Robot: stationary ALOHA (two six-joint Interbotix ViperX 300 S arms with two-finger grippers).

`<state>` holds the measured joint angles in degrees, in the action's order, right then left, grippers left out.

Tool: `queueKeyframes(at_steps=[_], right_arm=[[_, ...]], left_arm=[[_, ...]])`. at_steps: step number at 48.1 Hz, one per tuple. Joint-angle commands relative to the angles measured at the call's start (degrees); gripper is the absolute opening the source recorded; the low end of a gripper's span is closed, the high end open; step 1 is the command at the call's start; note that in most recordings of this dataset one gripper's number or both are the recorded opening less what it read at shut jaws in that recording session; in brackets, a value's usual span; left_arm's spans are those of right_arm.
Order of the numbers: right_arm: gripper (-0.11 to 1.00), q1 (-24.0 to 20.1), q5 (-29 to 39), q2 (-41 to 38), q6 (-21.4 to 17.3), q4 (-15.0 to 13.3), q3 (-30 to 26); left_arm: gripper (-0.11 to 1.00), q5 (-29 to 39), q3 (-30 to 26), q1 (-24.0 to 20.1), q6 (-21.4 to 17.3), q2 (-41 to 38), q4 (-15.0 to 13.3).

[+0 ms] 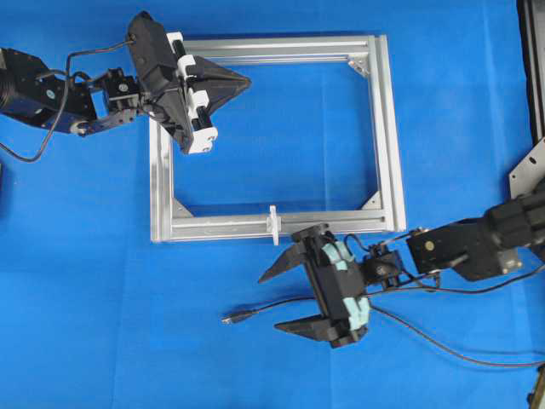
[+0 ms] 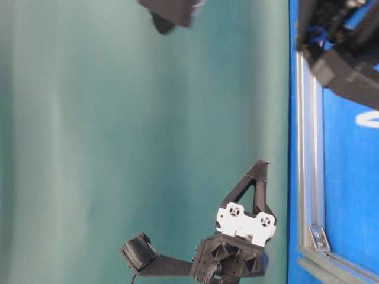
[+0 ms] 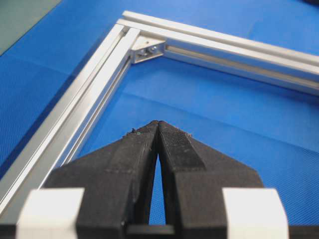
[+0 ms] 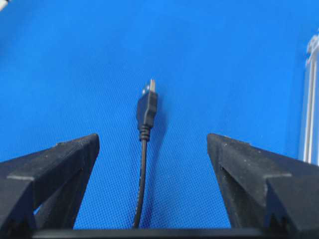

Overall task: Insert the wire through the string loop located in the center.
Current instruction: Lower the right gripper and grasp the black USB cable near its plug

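The wire (image 1: 255, 312) lies on the blue mat, its plug tip (image 1: 228, 319) pointing left. My right gripper (image 1: 272, 301) stands open over it, one finger on each side, touching nothing. In the right wrist view the wire (image 4: 142, 169) runs up between the fingers to the plug (image 4: 147, 105), and the gripper (image 4: 152, 142) holds nothing. The white string loop (image 1: 273, 223) sits on the middle of the frame's near bar, just above the right gripper. My left gripper (image 1: 245, 82) is shut and empty over the frame's top left corner; its tips (image 3: 158, 124) meet.
The silver aluminium frame (image 1: 387, 136) lies flat on the mat, with corner brackets (image 3: 147, 50) inside it. The wire's tail trails off to the right (image 1: 443, 345). A metal bracket (image 1: 530, 170) sits at the right edge.
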<state>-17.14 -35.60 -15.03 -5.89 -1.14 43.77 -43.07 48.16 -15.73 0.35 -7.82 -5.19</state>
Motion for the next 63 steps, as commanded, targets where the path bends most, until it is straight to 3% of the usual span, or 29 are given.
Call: queueKeyframes(at_steps=[1,16,24,28,37,42,63], right_arm=[[0.85,-0.26,-0.44,-0.44,-0.09,0.62,-1.58],[0.83,-0.26,-0.44,-3.25,-0.18,1.49,-2.46],[0.72,-0.26,-0.44,-3.34,-0.09,1.49,-2.46],[0.58,-0.26,-0.18,-3.34,0.0,1.49,-2.37],[0.11,-0.26,-0.53,-3.34,0.09,1.23,-2.11],[-0.02,-0.26,-0.53,-3.34,0.09,1.14,-2.02],[-0.02,-0.26,-0.18,-3.25,0.0,1.05,-2.29]], left_arm=[[0.0,-0.26,-0.44,0.09,0.0,1.49,0.18],[0.0,0.35,-0.44,0.09,0.0,1.58,0.26],[0.0,0.53,-0.44,0.09,0.09,1.58,0.18],[0.0,0.53,-0.44,0.09,0.09,1.58,0.26],[0.0,0.53,-0.44,0.18,0.09,1.58,0.26],[0.0,0.53,-0.44,0.18,0.09,1.58,0.26],[0.0,0.53,-0.44,0.18,0.09,1.58,0.26]])
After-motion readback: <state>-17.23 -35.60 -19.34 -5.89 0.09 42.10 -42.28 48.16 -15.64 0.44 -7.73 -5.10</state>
